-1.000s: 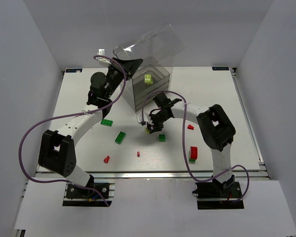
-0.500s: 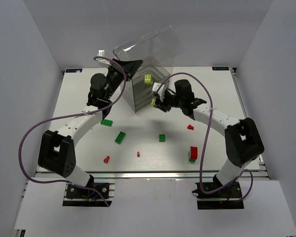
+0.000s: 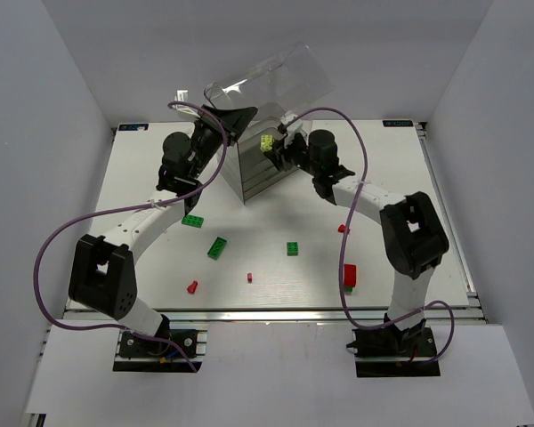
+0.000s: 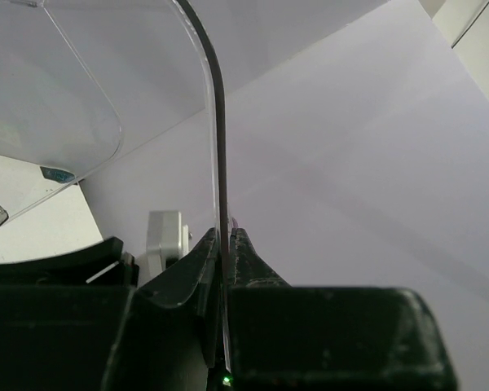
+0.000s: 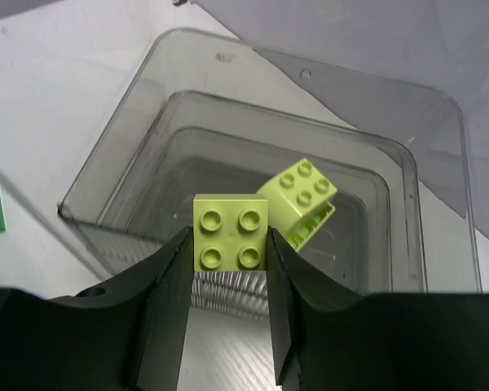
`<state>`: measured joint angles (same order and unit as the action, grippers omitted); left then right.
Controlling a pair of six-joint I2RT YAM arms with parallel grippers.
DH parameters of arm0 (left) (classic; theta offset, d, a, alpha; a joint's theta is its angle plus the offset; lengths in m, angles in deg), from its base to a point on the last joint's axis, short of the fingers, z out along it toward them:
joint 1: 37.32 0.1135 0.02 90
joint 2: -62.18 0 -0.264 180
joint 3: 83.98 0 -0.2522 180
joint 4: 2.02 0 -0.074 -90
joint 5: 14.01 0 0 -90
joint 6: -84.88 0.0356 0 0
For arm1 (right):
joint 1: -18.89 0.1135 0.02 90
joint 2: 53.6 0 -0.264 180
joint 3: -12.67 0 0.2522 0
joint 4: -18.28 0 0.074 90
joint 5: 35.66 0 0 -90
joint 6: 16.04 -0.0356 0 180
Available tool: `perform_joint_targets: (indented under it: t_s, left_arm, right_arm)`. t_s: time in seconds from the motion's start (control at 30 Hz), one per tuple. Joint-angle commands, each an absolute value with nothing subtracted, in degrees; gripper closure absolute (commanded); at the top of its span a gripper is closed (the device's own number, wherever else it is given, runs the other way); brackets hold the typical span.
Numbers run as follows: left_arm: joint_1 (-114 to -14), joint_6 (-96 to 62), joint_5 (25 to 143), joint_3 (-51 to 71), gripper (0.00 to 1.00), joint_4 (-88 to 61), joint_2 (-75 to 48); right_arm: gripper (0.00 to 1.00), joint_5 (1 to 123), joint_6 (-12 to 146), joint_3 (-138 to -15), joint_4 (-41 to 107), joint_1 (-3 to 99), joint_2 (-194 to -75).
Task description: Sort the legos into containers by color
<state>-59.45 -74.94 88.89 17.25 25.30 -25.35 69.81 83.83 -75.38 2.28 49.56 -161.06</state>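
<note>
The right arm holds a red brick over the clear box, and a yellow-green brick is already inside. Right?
No. The held brick between the jaws of the right gripper is yellow-green, not red, as the right wrist view shows. It is over the clear box, with a yellow-green brick already inside.

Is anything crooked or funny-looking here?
Yes. The clear hood is tipped up at a slant, pinched at its edge by the left gripper. Inside the container, a yellow-green brick leans tilted, not flat. The right gripper holds a second brick by the container.
</note>
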Motion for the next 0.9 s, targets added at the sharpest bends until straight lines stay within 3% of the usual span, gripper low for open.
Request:
perform_joint_targets:
  t_s: [0.0,0.2,0.33,0.37,0.47,0.57,0.8,0.83,0.87]
  left_arm:
    - [-59.29,-76.31,88.64,17.05,0.83,29.74,-21.84]
    - [-59.29,-76.48,88.55,16.96,0.83,30.36,-22.28]
    - [-59.29,-76.40,88.73,16.61,0.83,30.19,-22.63]
    - [-59.29,-76.48,88.82,16.43,0.83,30.27,-22.81]
    - [-59.29,-76.49,89.08,16.17,0.83,30.36,-23.25]
    - [-59.29,-76.75,89.08,15.91,0.83,30.53,-23.51]
    - [-59.29,-76.75,89.17,15.38,0.83,30.36,-23.87]
    - [-59.29,-76.66,89.26,15.12,0.83,30.36,-23.87]
    - [-59.29,-76.66,89.26,15.03,0.83,30.27,-23.95]
  right_arm:
    - [1.00,69.20,79.68,-82.02,-4.26,50.61,-163.71]
    - [0.98,68.85,78.45,-87.48,-1.62,51.32,-168.55]
    - [0.80,69.54,77.57,-88.72,-0.22,51.49,-170.14]
    - [0.68,70.07,77.57,-88.98,0.66,51.67,-170.32]
    - [0.52,72.97,77.65,-89.51,2.07,51.41,-170.76]
    - [0.44,74.82,77.74,-88.99,2.51,51.23,-170.32]
    - [0.36,75.08,76.25,-86.71,2.42,50.71,-168.22]
    - [0.38,75.26,75.64,-86.35,2.25,50.62,-167.77]
    - [0.51,75.52,74.42,-85.91,1.99,50.18,-167.25]
